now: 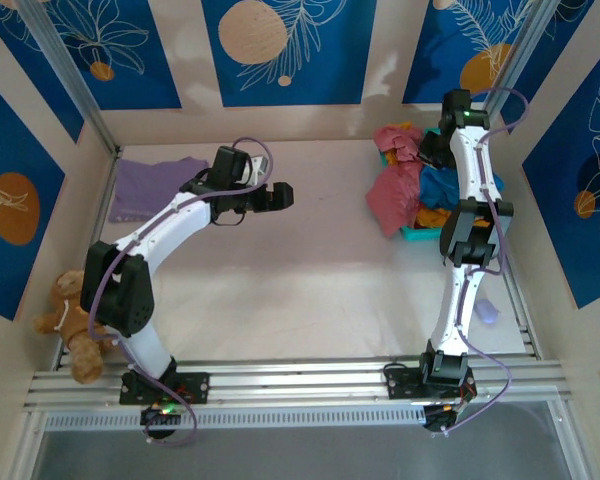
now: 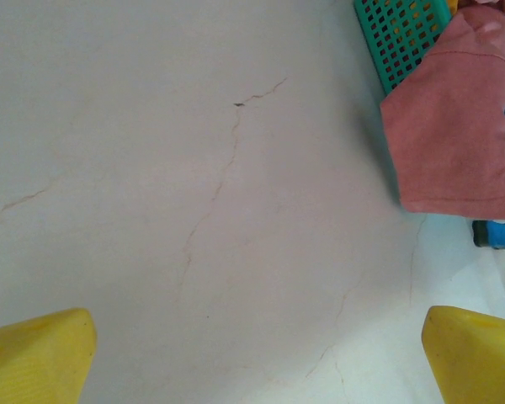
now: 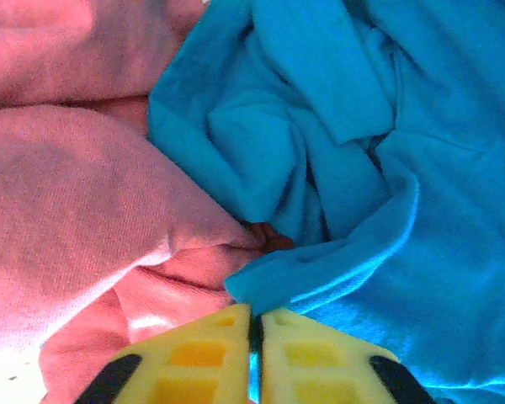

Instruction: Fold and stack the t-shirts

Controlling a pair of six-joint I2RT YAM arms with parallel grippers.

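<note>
At the far right corner of the tabletop (image 1: 310,290), the right gripper (image 3: 254,316) is down in a turquoise mesh basket (image 1: 415,233), its yellow fingers pressed together on a raised fold of the teal-blue t-shirt (image 3: 387,168); a sliver of blue cloth shows between them. The pinch sits on a ridge of fabric, likely because that is the easiest purchase for lifting one shirt out of the heap.

That shirt lies bunched on top of the pile, against the rose-pink t-shirt (image 3: 67,210). Crumpled as it is, it points nowhere and shows no clear long axis, and neither collar nor hem can be made out. The rose-pink shirt spills over the basket's left rim onto the tabletop, its length running roughly from far edge to near edge. An orange t-shirt (image 1: 432,216) peeks out lower in the heap.

Over the middle of the tabletop, nearer the far edge, the left gripper (image 1: 280,195) hangs with its fingers spread wide and nothing between them, seemingly ready to take a corner once a shirt is laid out.

By the far left corner lies the lavender t-shirt (image 1: 150,188), flat and apparently folded, its long side parallel to the far edge: the likely base of the stack. A small brown teddy bear (image 1: 70,320) sits at the left edge, clear of the work.
</note>
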